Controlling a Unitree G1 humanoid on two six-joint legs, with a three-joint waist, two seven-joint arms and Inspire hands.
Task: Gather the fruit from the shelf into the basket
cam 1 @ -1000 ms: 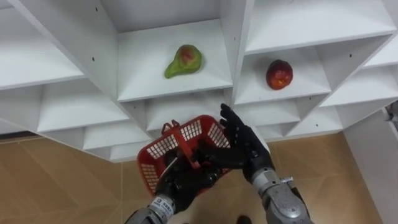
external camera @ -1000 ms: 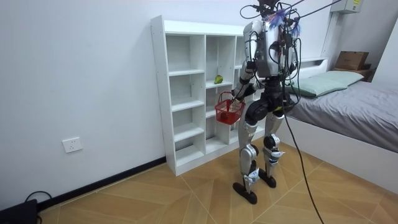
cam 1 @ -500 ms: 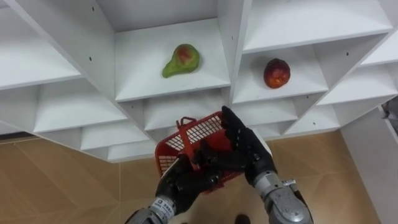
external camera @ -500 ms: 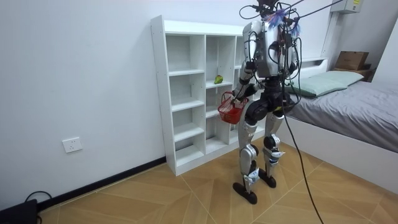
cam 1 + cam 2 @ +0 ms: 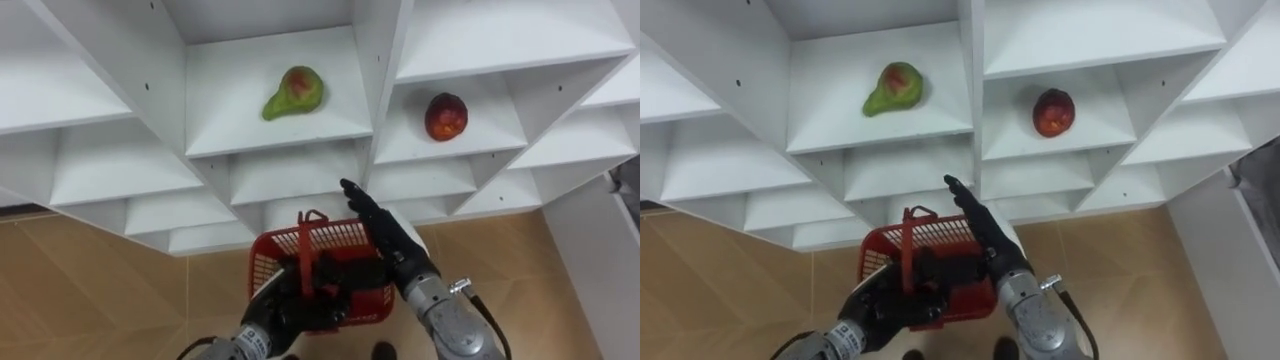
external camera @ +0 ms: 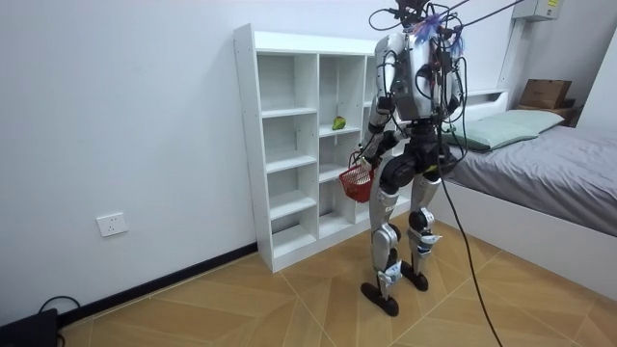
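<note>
A green pear with a red blush lies on a shelf of the white closet. In the compartment to its right sits a red apple. Below them I hold a red mesh basket in front of my body, my left hand shut on its upright handle. My right hand is open, its straight fingers lying along the basket's right side and pointing up at the shelves. The room view has me standing upright before the closet with the basket at hip height.
A vertical white divider separates the two fruit compartments. Lower shelves run under them down to the wooden floor. A bed stands at the room view's right, just behind me.
The basket has come down and nearer to my body, tilting more level. My right hand has turned edge-on beside it. Both fruits stay put.
</note>
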